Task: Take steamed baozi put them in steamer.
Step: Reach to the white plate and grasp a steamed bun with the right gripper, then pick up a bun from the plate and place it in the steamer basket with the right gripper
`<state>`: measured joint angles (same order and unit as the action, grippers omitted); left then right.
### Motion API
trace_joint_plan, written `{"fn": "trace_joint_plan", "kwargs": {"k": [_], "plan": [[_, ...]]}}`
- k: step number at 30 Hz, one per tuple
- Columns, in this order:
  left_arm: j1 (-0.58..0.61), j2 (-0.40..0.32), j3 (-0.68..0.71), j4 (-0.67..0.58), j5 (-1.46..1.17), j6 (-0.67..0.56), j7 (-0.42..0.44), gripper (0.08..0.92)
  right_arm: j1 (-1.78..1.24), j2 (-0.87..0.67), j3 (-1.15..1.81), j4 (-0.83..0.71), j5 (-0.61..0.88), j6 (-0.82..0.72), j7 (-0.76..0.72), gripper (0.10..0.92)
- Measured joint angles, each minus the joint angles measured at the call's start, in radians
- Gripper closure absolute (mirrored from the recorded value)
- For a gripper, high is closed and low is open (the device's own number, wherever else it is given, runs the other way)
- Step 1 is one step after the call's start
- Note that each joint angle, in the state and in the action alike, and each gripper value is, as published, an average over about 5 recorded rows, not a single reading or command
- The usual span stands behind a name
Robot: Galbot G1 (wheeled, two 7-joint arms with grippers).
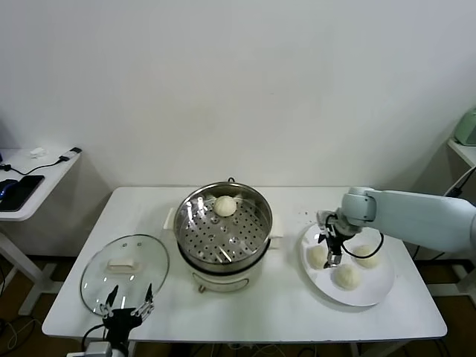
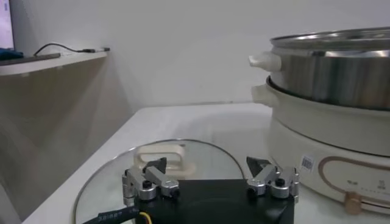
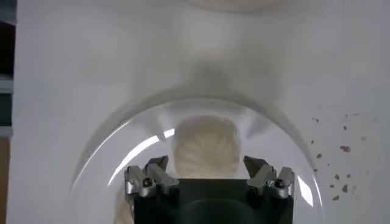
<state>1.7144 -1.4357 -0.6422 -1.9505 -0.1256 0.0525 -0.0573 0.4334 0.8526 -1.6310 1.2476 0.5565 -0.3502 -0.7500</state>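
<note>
One cream baozi [image 1: 225, 205] lies in the shiny perforated steamer [image 1: 256, 201] on its white cooker base, mid-table. Three more baozi sit on a white plate [image 1: 372, 294] at the right: one [image 1: 318, 256] under my right gripper, one [image 1: 367, 256] to the right of it, one [image 1: 347, 276] nearer the front. My right gripper [image 1: 331, 251] hangs open just above the left baozi, which shows between its fingers in the right wrist view [image 3: 206, 146]. My left gripper [image 1: 129, 306] is parked open at the table's front left, by the glass lid.
A round glass lid [image 1: 124, 268] with a white knob lies flat at the front left; it also shows in the left wrist view [image 2: 183, 159], with the cooker base [image 2: 329, 146] beyond. A side desk [image 1: 30, 178] stands at the far left.
</note>
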Motion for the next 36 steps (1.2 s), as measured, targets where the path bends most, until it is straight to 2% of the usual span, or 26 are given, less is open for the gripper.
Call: {"fn": "trace_joint_plan", "kwargs": {"k": [9, 16, 23, 29, 36], "plan": [[0.007, 0.000, 0.000, -0.003, 0.000, -0.003, -0.001, 0.177, -0.011, 0.007, 0.015, -0.012, -0.005, -0.012, -0.014, 0.369], [0.013, 0.000, 0.001, -0.014, 0.001, -0.003, -0.001, 0.177, 0.046, -0.006, -0.010, 0.011, 0.018, 0.000, -0.049, 0.380], [0.015, 0.000, 0.005, -0.030, 0.001, 0.001, -0.002, 0.177, 0.240, 0.002, -0.109, 0.049, 0.080, 0.027, -0.124, 0.381], [0.011, 0.001, 0.014, -0.043, 0.001, 0.007, -0.001, 0.177, 0.450, 0.039, -0.169, 0.098, 0.196, 0.022, -0.169, 0.381], [0.006, 0.000, 0.026, -0.055, 0.002, 0.009, 0.000, 0.177, 0.595, 0.144, -0.154, 0.164, 0.375, -0.031, -0.154, 0.380]]}}
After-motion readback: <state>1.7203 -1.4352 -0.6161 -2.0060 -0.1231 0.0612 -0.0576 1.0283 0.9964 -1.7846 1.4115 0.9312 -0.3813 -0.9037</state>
